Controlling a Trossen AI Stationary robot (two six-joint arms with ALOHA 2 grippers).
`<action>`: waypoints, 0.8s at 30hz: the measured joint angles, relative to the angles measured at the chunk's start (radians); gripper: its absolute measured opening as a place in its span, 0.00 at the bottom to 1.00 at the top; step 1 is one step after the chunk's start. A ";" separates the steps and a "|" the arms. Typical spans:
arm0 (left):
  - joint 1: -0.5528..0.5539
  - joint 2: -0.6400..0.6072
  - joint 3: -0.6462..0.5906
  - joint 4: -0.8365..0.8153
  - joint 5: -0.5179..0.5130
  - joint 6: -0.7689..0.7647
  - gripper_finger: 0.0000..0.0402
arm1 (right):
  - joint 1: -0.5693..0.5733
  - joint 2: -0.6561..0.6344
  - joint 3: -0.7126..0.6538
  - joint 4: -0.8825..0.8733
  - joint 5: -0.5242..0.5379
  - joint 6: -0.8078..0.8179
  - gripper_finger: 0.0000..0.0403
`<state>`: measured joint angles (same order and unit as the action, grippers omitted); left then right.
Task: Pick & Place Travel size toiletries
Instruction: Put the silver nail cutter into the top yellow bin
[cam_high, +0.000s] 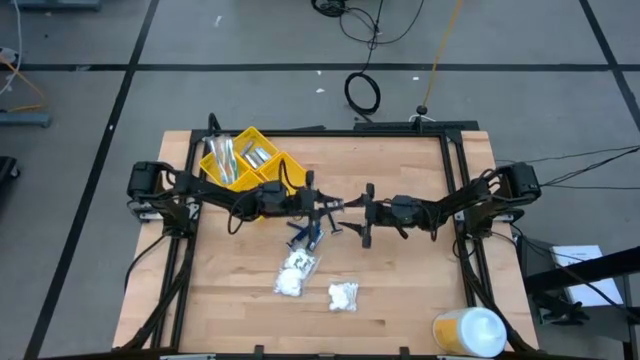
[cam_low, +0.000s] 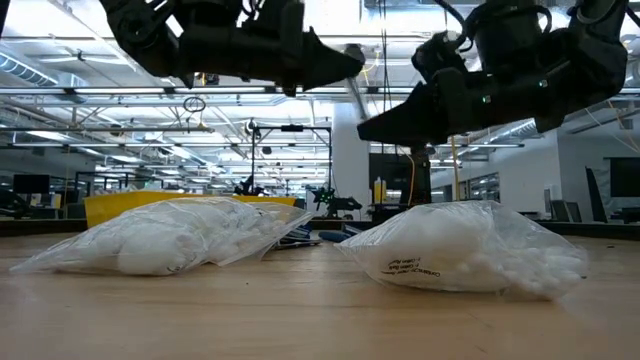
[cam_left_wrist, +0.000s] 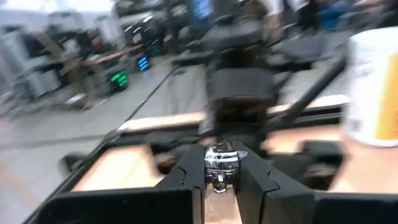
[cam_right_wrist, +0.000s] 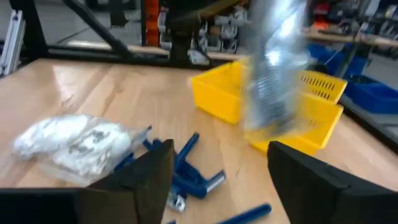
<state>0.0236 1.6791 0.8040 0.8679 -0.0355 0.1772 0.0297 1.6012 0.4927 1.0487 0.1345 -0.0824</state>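
high view: left gripper (cam_high: 335, 204) and right gripper (cam_high: 358, 210) meet tip to tip above mid surface (cam_high: 400, 270); blue sticks (cam_high: 303, 233) just below them, two bags of white lumps (cam_high: 297, 272) nearer, yellow tray (cam_high: 243, 160) far left.
low view: both bags (cam_low: 170, 236) lie flat on the surface.
left wrist view: fingers (cam_left_wrist: 186, 177) clamped on a silvery packet (cam_left_wrist: 219, 160).
right wrist view: fingers (cam_right_wrist: 146, 174) apart, silvery packet (cam_right_wrist: 273, 68) blurred ahead, not gripped.

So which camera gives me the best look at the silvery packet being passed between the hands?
The left wrist view: the silvery packet sits sharp, pinched between the left hand's fingers. The right wrist view shows it as a blurred streak before the yellow tray, right hand open. The high view shows a speck; the low view shows it at the left hand's fingertips.
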 joint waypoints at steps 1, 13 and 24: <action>0.011 -0.009 0.000 -0.019 -0.018 -0.006 0.10 | -0.002 0.000 0.000 -0.011 -0.003 0.006 0.62; 0.191 -0.199 -0.239 0.042 -0.100 -0.068 0.10 | -0.010 0.000 0.000 -0.060 0.000 0.023 0.65; 0.394 -0.344 -0.561 0.195 -0.627 -0.185 0.11 | -0.010 0.000 0.000 -0.037 0.000 0.049 0.63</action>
<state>0.4179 1.3350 0.2429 1.0630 -0.6625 -0.0077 0.0195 1.6009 0.4927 1.0119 0.1341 -0.0337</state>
